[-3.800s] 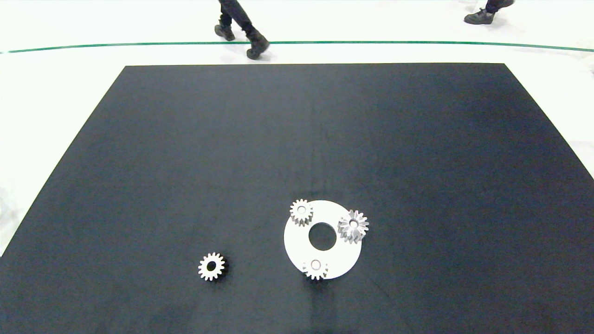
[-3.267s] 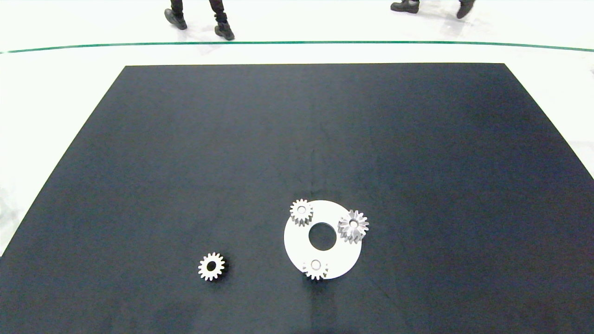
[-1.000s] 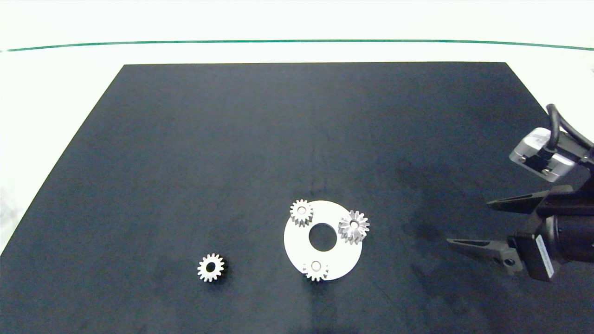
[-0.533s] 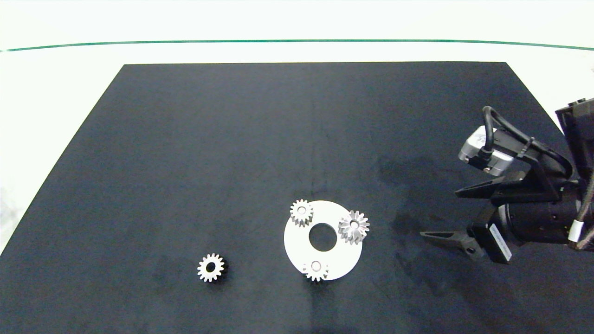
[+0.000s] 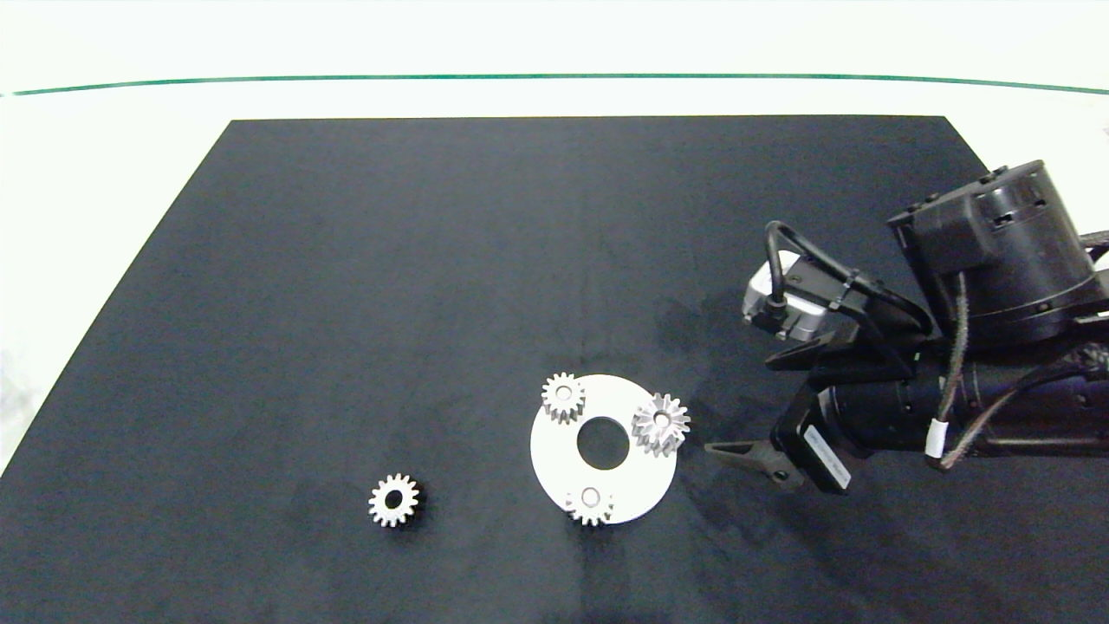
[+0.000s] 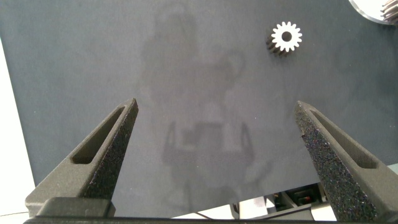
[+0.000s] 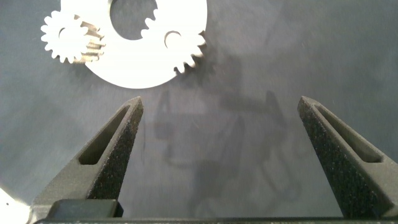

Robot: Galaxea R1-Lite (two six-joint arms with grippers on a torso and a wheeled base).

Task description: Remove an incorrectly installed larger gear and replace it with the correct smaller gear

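The larger gear (image 5: pixel 660 423), spiky and tall, sits on the right rim of a white disc (image 5: pixel 637 481). In the right wrist view this larger gear (image 7: pixel 177 43) lies ahead of the fingers on the disc (image 7: pixel 134 62). My right gripper (image 5: pixel 738 406) hangs open a short way to the gear's right, holding nothing. The smaller gear (image 5: pixel 393 499) lies loose on the mat, left of the disc. The left wrist view shows the smaller gear (image 6: pixel 286 37) well ahead of my open left gripper (image 6: pixel 214 106). The left arm is outside the head view.
Two more small gears (image 5: pixel 563 396) (image 5: pixel 589 503) sit on the disc, one of them showing as a small gear (image 7: pixel 65 38) in the right wrist view. Everything rests on a black mat (image 5: pixel 346 260) with white floor and a green line (image 5: pixel 260 81) beyond.
My right arm has come in from the right edge and moved left, close to the disc, gripper still open. People's legs beyond the mat have left the view. No gear has moved.
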